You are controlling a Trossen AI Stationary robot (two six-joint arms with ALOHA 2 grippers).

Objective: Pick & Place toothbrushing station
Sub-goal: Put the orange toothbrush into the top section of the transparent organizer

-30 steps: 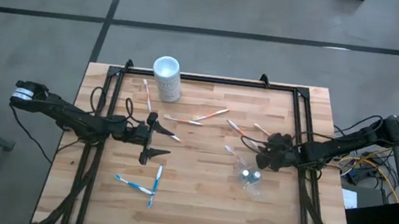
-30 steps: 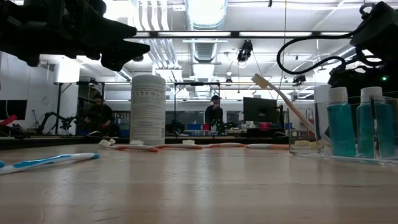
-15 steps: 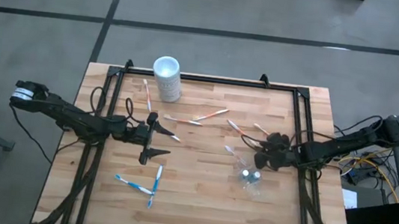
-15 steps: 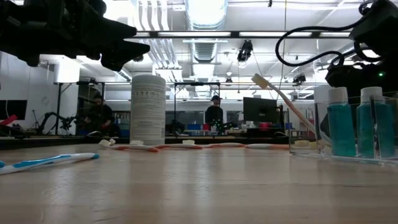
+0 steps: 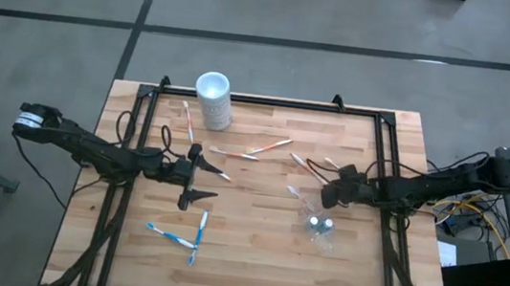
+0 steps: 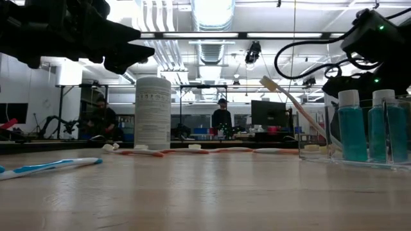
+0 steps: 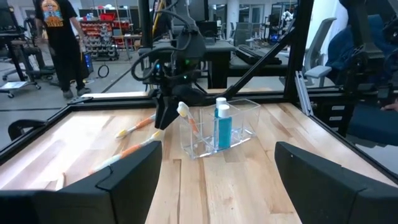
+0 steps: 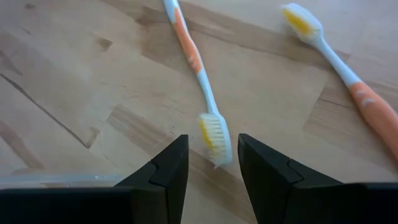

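A wooden table [image 5: 251,258] holds a small clear plastic box [image 5: 319,223]. The box stands near the right side of the table. Two little blue bottles with white caps [image 6: 352,124] stand inside the box. One orange-and-white toothbrush [image 7: 188,118] leans in the box with its brush end sticking up above the rim.

The right gripper [image 5: 328,196] hangs just beside the box, on the side toward the tall white cup [image 5: 214,100]. Its two dark fingers [image 8: 163,169] stand a little apart, with a narrow gap, and they hold nothing. Right under that gap lies the brush head of an orange-and-white toothbrush [image 8: 199,81] flat on the wood. Another orange-and-white toothbrush [image 8: 342,68] lies near it.

The left gripper [image 5: 201,177] hangs above the table, well away from the box, on the left side. Its fingers are spread wide and it holds nothing.

More orange-and-white toothbrushes [image 5: 269,147] lie on the wood between the white cup and the box. Two blue-and-white toothbrushes [image 5: 173,237] lie far from the box, near the left front part of the table.

Past the table, a person in a dark shirt [image 7: 59,37] stands in the room.
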